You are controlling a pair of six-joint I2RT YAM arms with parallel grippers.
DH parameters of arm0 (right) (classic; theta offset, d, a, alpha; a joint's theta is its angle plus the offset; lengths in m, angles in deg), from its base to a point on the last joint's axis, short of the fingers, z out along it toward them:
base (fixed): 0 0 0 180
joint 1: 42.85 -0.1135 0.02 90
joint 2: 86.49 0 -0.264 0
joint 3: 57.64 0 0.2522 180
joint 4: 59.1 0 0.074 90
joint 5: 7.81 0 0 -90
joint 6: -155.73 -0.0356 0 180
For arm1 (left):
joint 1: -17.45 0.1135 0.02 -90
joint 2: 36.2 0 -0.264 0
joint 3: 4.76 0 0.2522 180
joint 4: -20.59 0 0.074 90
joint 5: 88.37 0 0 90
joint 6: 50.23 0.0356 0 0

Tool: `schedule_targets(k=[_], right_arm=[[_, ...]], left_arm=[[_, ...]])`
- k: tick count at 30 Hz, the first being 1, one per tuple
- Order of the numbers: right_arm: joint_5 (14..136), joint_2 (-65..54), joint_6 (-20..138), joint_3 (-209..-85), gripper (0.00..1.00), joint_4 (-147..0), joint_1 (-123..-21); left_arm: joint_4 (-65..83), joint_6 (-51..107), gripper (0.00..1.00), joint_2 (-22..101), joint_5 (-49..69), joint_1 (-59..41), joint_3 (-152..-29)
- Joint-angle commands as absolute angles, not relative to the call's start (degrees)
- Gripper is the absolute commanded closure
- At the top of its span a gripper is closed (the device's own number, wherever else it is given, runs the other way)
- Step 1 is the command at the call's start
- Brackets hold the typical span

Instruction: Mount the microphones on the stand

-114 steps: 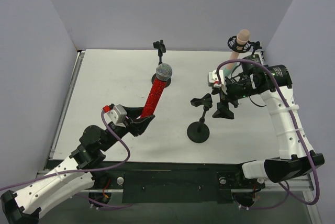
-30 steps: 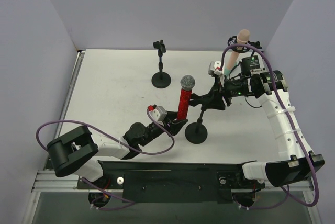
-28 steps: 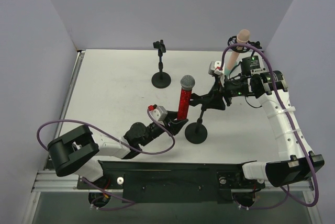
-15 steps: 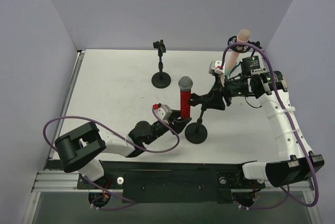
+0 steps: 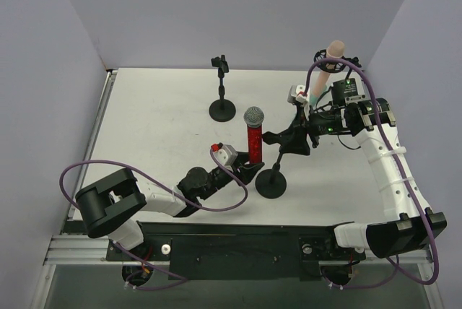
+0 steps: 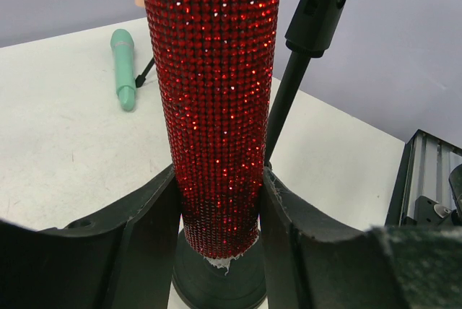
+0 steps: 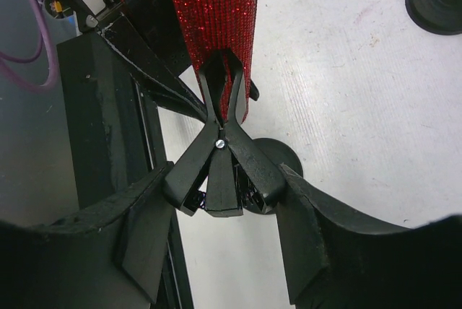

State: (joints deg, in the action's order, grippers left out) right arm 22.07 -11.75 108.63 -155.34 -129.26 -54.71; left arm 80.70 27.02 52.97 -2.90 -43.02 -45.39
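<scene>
The glittery red microphone [image 5: 253, 139] stands upright with its silver mesh head [image 5: 253, 115] on top. My left gripper [image 5: 250, 171] is shut on its lower end [image 6: 216, 128], both fingers pressed to the sides. The middle stand [image 5: 272, 182] rises right beside it. Its spring clip [image 7: 220, 157] points its closed tips at the red body. My right gripper [image 7: 225, 172] straddles the clip's two spread handles, a finger against each. The peach-pink microphone [image 5: 333, 52] sits in the back-right stand. The mint green microphone [image 6: 123, 67] lies flat on the table.
A third stand [image 5: 222, 94] with an empty clip stands at the back centre. Grey walls close in the white table [image 5: 159, 128] on three sides. The black mounting rail [image 5: 231, 247] runs along the near edge, with purple cables looping from both arms.
My left arm has shifted the red microphone to the right and closer to the clip. My right jaws have closed onto the clip's handles.
</scene>
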Motion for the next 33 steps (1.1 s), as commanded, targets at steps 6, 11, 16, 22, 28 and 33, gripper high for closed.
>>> schedule_targets(k=[6, 11, 16, 22, 28, 33], right_arm=[[22.86, -11.7, 112.13, -154.98, 0.92, -135.79, -54.46], [23.65, -10.73, 116.34, -156.3, 0.31, -139.04, -53.75], [23.39, -10.12, 123.03, -158.94, 0.16, -144.74, -52.79], [22.51, -10.02, 126.46, -160.08, 0.15, -146.34, -51.82], [23.38, -9.5, 126.46, -161.14, 0.14, -145.99, -53.22], [24.35, -8.71, 126.38, -162.37, 0.13, -143.88, -53.58]], left_arm=[[97.27, 28.61, 1.0, 52.83, -1.44, -43.99, -47.35], [97.45, 28.87, 1.0, 52.22, -2.23, -43.99, -46.47], [97.1, 29.22, 1.0, 51.52, -2.41, -43.9, -46.03], [97.01, 29.22, 1.0, 51.43, -2.32, -43.9, -46.12], [97.09, 29.22, 1.0, 51.6, -2.41, -43.9, -46.12], [97.27, 29.05, 1.0, 51.34, -2.68, -43.9, -45.94]])
